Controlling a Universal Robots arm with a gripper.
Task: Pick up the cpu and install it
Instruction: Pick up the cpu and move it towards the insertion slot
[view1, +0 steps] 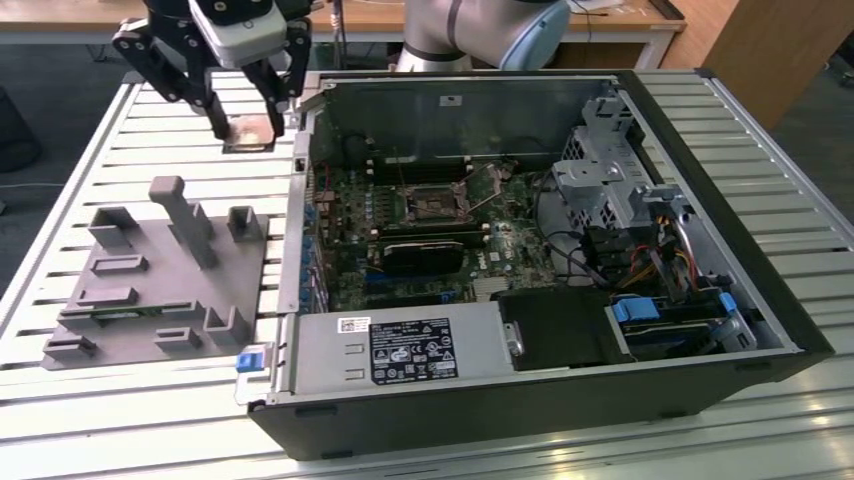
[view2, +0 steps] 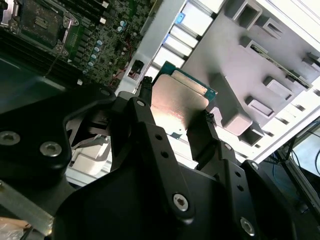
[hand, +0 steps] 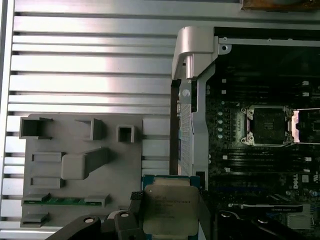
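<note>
so the gripper (view1: 251, 128) has its black fingers (view1: 215, 110) clamped on opposite edges of the cpu (view1: 250, 132), upper left of the exterior view, held flat over the ribbed aluminium table (view1: 80, 170), I'd guess so its smooth silvery lid sits level for the open socket (view1: 430, 203) in the computer case (view1: 534, 425).

Faint lines of print cross the cpu (hand: 170, 209) lid in the first wrist view, none legible. In the exterior view, a white sticker (view1: 354, 323) and a black label (view1: 414, 352) with symbols sit on the power supply (view1: 327, 365); neither can be read.
</note>
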